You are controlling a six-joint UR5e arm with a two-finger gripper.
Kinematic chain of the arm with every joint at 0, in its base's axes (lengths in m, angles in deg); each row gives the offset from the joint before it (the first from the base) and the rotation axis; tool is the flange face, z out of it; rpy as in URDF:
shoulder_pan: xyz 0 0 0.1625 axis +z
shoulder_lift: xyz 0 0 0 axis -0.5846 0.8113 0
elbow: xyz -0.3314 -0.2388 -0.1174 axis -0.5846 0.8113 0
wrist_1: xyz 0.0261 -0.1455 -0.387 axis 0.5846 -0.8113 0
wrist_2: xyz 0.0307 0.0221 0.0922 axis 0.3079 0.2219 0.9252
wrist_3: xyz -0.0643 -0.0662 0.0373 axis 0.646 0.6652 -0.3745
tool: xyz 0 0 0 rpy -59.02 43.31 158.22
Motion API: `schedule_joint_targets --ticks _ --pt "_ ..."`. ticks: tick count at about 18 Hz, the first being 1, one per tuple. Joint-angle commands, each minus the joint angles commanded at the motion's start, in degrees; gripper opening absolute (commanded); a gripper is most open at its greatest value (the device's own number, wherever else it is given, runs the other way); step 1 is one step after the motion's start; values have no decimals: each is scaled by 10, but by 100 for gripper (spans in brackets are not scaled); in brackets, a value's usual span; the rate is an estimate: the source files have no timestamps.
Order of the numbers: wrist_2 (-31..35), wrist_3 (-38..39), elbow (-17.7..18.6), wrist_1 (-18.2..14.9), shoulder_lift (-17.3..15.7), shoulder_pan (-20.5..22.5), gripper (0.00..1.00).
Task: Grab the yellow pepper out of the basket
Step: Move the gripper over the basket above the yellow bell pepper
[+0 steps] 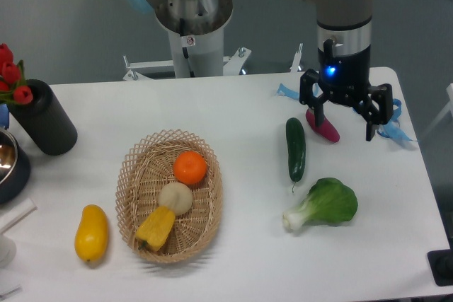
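The yellow pepper (156, 228) lies in the front of the oval wicker basket (141, 167), its narrow end pointing to the front left. It touches a pale beige ball (175, 197), and an orange (190, 167) sits behind that. My gripper (345, 125) is open and empty, far to the right of the basket, hovering over the back right of the table above a purple-pink vegetable (325, 127).
A smooth yellow mango-like fruit (92, 232) lies left of the basket. A cucumber (295, 148) and a green leafy vegetable (325, 205) lie right of it. A black cylinder (44, 117) with red flowers and a metal bowl (8, 162) stand at the left edge. Blue ribbon (393, 127) lies at right.
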Motion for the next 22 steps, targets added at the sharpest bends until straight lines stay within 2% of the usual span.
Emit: schedule_joint_targets --ticks 4,12,15,19,22 --pt "0 0 4 2 -2 1 100" --pt "-3 12 35 14 -8 -7 100" --pt "-12 97 42 16 -12 -17 100" --pt "-25 113 47 16 -9 -36 100" --pt "-26 140 54 15 -4 -67 100"
